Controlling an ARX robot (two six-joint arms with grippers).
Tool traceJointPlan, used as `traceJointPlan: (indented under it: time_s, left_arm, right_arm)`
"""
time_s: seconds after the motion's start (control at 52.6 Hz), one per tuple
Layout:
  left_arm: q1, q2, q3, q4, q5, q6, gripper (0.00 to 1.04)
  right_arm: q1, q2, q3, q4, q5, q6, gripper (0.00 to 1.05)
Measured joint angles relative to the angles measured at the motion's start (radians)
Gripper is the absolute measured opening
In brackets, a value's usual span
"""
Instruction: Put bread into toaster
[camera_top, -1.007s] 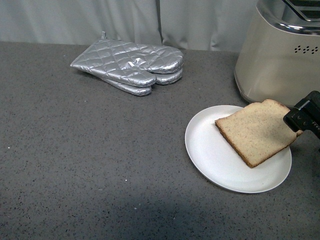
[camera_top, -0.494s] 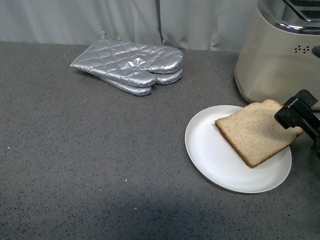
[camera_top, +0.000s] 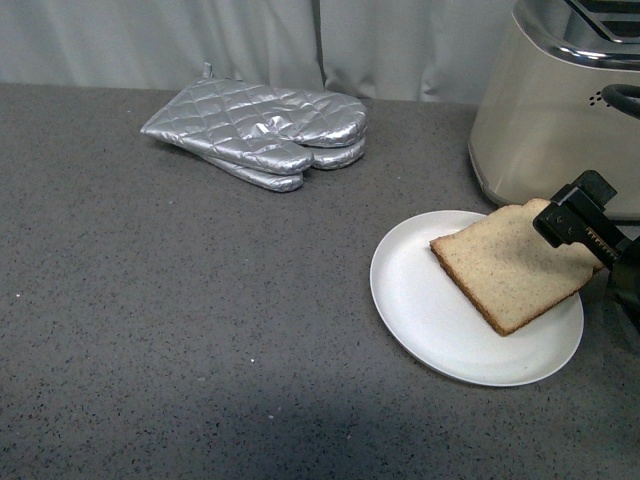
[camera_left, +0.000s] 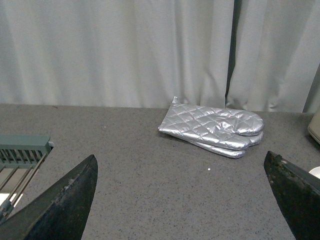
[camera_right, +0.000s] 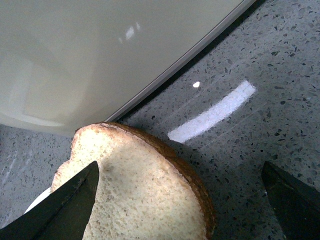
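The bread (camera_top: 510, 265), a tan slice with brown crust, lies on a white plate (camera_top: 430, 310) with its rounded top overhanging the rim toward the toaster (camera_top: 555, 110), the beige box at the far right. My right gripper (camera_top: 580, 228) is open just over the slice's rounded end; one black finger covers its corner. In the right wrist view the bread (camera_right: 140, 195) lies between the two fingers, its crust edge between them, with the toaster wall (camera_right: 100, 50) just beyond; my right gripper (camera_right: 180, 200) holds nothing. My left gripper (camera_left: 185, 200) is open and empty over bare counter.
Silver quilted oven mitts (camera_top: 260, 130) lie stacked at the back middle of the grey speckled counter; they also show in the left wrist view (camera_left: 215, 127). A green rack (camera_left: 22, 150) sits at the left edge. A pale curtain hangs behind.
My right gripper has moved left over the bread's rounded end. The bread and plate have not moved.
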Motion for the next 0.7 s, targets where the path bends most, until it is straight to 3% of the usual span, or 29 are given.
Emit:
traceJointPlan:
  time_s: [0.437,0.57,0.703]
  left_arm:
    - [0.000,0.000,0.000,0.000,0.000,0.000,0.98]
    - [0.000,0.000,0.000,0.000,0.000,0.000,0.98]
    - [0.000,0.000,0.000,0.000,0.000,0.000,0.98]
  right_arm:
    - [0.018,0.022,0.043,-0.012,0.011,0.008,0.95]
    - [0.022,0.024,0.051,-0.022,0.006,0.015,0.78]
    - [0.027,0.025,0.062,-0.026,0.003,0.020,0.55]
